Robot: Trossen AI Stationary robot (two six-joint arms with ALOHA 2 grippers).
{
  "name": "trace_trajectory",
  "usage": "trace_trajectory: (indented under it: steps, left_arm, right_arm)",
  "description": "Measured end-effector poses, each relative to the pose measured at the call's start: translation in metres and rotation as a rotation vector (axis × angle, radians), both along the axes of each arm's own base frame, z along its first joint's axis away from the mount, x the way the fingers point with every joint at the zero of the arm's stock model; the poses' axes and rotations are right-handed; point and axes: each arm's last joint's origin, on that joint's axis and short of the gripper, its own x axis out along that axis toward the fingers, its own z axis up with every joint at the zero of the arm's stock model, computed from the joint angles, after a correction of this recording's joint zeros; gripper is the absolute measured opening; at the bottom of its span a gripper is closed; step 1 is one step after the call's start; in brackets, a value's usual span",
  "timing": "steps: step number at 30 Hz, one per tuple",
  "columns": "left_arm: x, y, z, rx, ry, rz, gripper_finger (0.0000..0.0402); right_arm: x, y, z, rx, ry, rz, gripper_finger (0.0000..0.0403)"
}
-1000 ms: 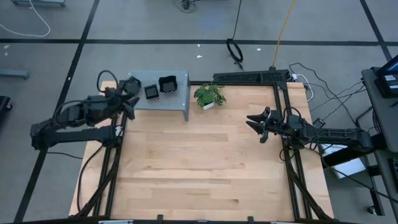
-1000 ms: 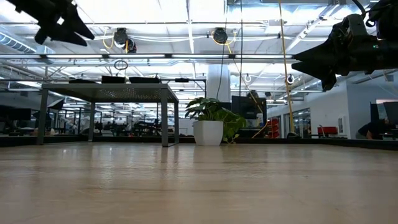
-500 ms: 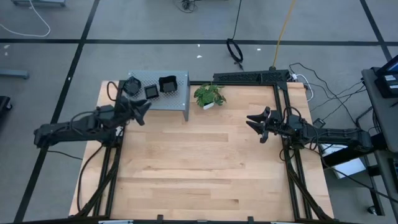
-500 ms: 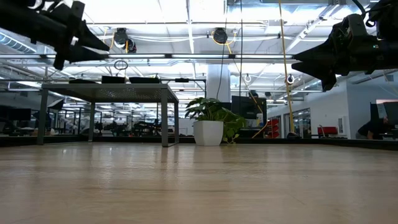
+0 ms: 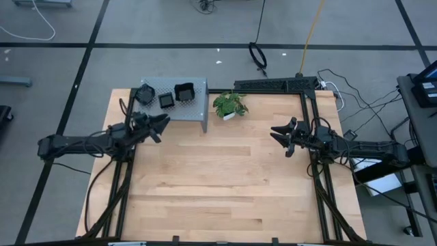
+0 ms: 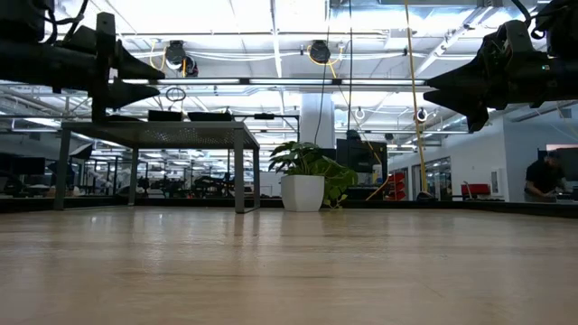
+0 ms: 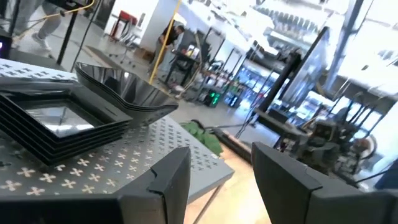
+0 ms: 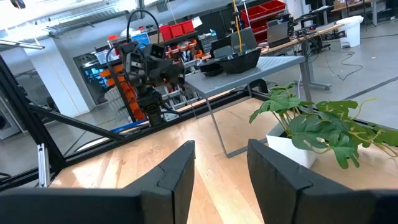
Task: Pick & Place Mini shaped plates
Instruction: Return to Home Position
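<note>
Left gripper (image 5: pixel 157 122) hovers empty, fingers spread, beside the shelf (image 5: pixel 196 106); right gripper (image 5: pixel 276 134) waits, also spread, at the table's (image 5: pixel 218 184) right. Plates (image 5: pixel 166 101) sit stacked on the shelf. They look glossy, stiff and light, probably slippery and chippable, so pinch a raised rim.
</note>
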Motion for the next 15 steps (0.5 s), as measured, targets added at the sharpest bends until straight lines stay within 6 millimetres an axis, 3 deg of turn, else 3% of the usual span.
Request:
trace_trajectory:
  steps: [15]
  left_arm:
    - [-0.0007,-0.0001,-0.0039,0.081,0.014,0.01,0.0173]
  right_arm:
    - [0.0,0.0,0.0,0.0,0.0,0.0,0.0134]
